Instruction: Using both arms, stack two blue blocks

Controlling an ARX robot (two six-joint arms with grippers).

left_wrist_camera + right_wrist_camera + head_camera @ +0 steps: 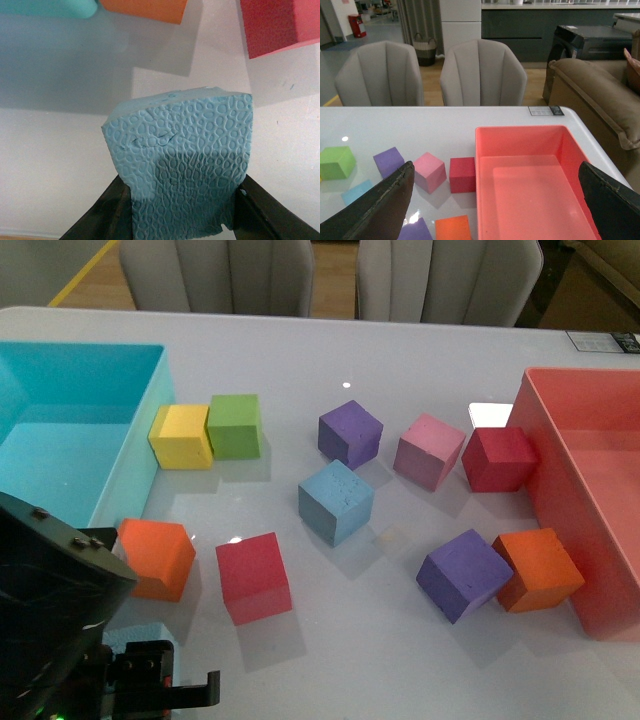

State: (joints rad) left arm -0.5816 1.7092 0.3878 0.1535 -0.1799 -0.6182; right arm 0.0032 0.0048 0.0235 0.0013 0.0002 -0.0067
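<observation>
One blue block (182, 160), pale and pitted, fills the left wrist view, and my left gripper (182, 217) is shut on it with a black finger (105, 212) against each side. In the front view only a sliver of this block (140, 633) shows beside the left arm (50, 610) at the near left. The other blue block (335, 501) lies free on the white table's middle, and its corner (356, 192) shows in the right wrist view. My right gripper (492, 210) hangs open short of the coral bin (530, 185), holding nothing. The right arm is out of the front view.
A turquoise bin (60, 420) stands at the left, the coral bin (590, 490) at the right. Loose cubes lie around: yellow (181, 435), green (235, 426), purple (350, 433), pink (429, 450), dark red (498, 458), orange (157, 558), red (253, 577), purple (463, 574), orange (537, 569).
</observation>
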